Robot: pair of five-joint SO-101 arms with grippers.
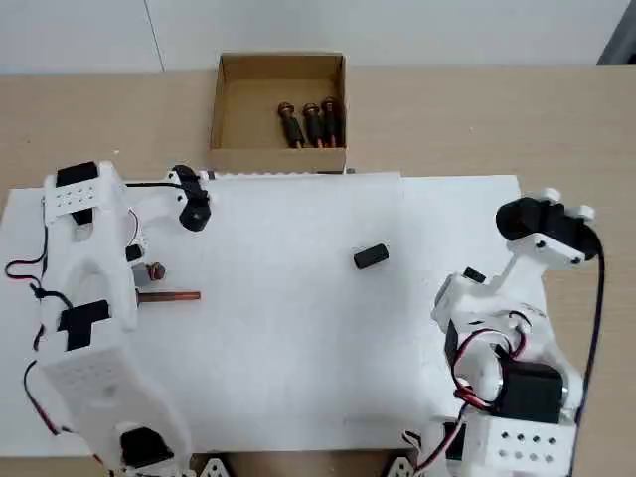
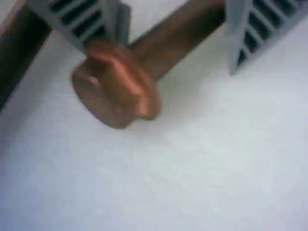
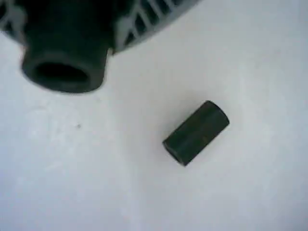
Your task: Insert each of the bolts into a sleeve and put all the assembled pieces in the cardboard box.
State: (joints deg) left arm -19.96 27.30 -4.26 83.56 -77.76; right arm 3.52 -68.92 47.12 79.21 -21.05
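Note:
My left gripper (image 2: 173, 29) is open around the shaft of a copper bolt (image 2: 115, 89), whose hex head rests on the white mat. From above, that bolt (image 1: 156, 270) sits at the left gripper (image 1: 144, 268), and a second bolt (image 1: 171, 295) lies flat just in front of it. My right gripper (image 3: 67, 19) is shut on a black sleeve (image 3: 65, 55), open end outward. Another black sleeve (image 3: 196, 132) lies loose on the mat (image 1: 371, 256), left of the right gripper (image 1: 467, 286). The cardboard box (image 1: 227, 109) at the back holds three assembled pieces (image 1: 311, 123).
A white mat (image 1: 298, 378) covers most of the wooden table. Both arm bases stand at its front corners. The box touches the mat's far edge. Open mat lies between the arms and in front of the loose sleeve.

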